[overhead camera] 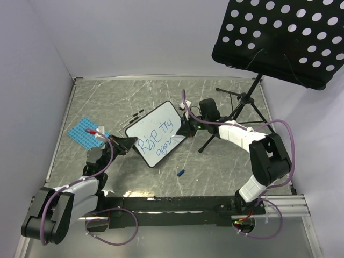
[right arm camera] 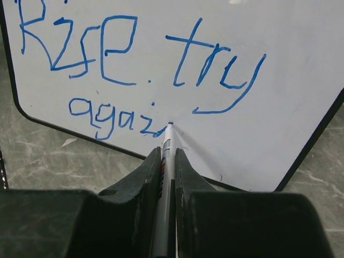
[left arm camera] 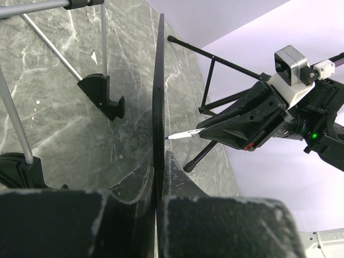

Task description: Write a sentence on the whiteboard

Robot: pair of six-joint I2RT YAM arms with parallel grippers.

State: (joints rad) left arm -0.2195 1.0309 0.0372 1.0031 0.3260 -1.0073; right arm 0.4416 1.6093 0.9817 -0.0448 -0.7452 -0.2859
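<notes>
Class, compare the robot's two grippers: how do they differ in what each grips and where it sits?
The left gripper clamps the whiteboard's edge, steadying it; the right gripper clamps a marker, its tip touching the board. In the top view, left sits at the board's left corner, right at its right edge. Both are shut.

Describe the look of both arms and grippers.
White link shells alternate with black joints on the left arm and right arm; each trails a looping purple cable. The left gripper and right gripper are black with wedge-shaped fingers. A green light glows at the right wrist.
</notes>
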